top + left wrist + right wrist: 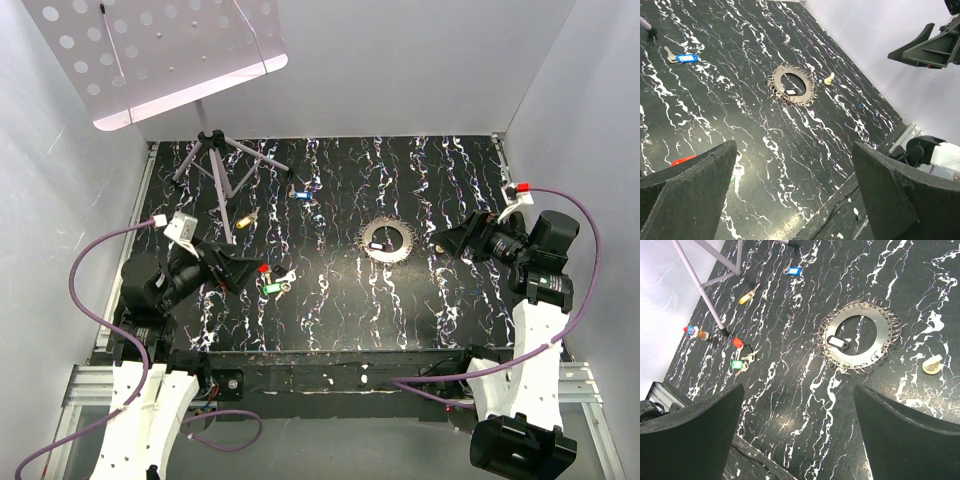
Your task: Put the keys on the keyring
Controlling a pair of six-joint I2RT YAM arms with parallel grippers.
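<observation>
W/ both tools released, left tool (246,271) just beside small red-headed metal key (264,268) lower left, right tool (440,240) near toothed silvery-grey keyring (372,241) at centre, best pinch key's head squarely.

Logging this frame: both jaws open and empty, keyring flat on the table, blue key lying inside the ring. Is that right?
Not quite. The blue key is not inside the keyring. It lies on the table well apart from it, near a foot of the stand, as the right wrist view shows. The rest holds.
</observation>
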